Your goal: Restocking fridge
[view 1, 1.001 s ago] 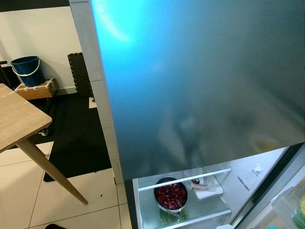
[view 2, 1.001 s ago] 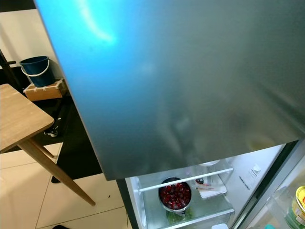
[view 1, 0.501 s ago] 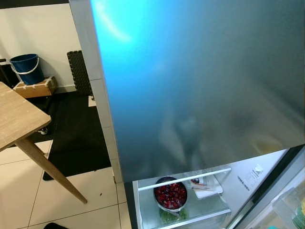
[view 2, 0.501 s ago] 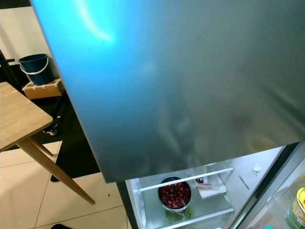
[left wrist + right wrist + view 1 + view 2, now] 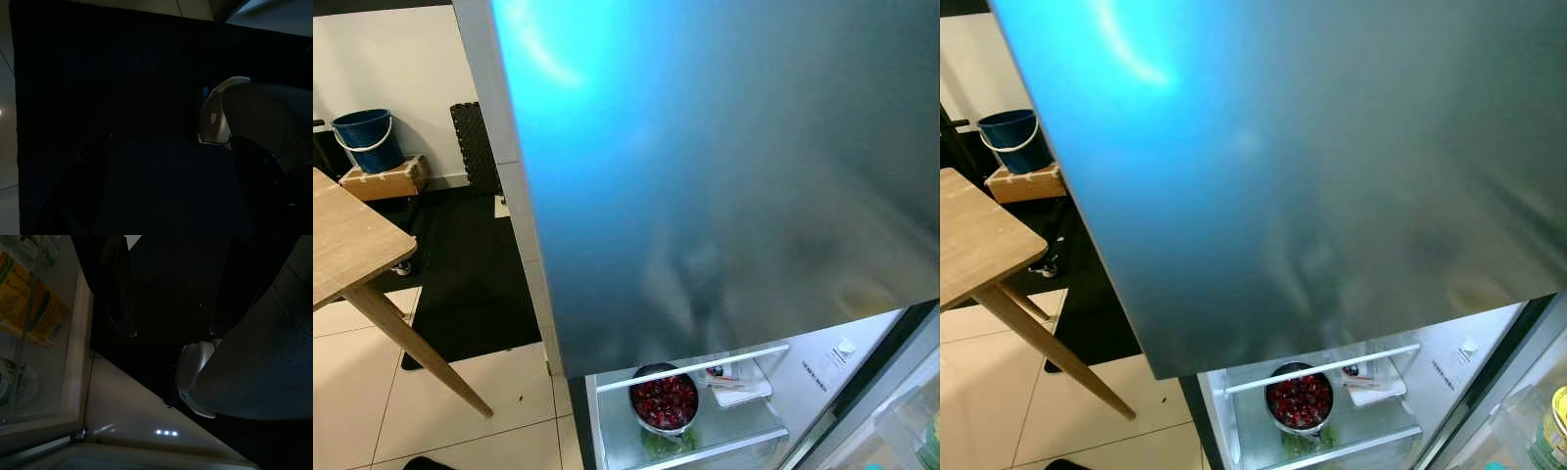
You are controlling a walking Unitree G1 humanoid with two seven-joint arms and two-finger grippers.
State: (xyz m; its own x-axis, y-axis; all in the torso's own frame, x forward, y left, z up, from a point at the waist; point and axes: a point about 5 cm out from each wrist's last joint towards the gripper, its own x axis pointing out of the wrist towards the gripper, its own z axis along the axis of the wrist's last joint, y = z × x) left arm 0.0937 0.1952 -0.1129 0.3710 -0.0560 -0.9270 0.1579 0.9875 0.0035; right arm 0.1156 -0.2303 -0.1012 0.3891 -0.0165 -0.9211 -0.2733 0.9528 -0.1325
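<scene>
A big steel fridge door (image 5: pixel 724 166) stands shut and close before me. Below it the lower compartment is open, and a metal bowl of red cherries (image 5: pixel 663 399) sits on a glass shelf behind a white rail (image 5: pixel 695 367). Flat packets (image 5: pixel 736 380) lie beside the bowl. The open door's bin at the lower right holds a yellow-lidded tub (image 5: pixel 1555 431). My left gripper (image 5: pixel 168 142) hangs in the dark, open and holding nothing. My right gripper (image 5: pixel 171 331) is open too and hangs next to the door bin with its orange-labelled pack (image 5: pixel 34 308).
A wooden table (image 5: pixel 342 245) with slanted legs stands at the left over white tiles. Behind it lie a black floor mat (image 5: pixel 470 284), a blue bucket (image 5: pixel 364 140) on a wooden box (image 5: pixel 382 181), and a black studded mat (image 5: pixel 475 147) leaning on the wall.
The head camera has shifted a little, so the table and the bucket sit slightly further left. Nothing in the fridge has moved.
</scene>
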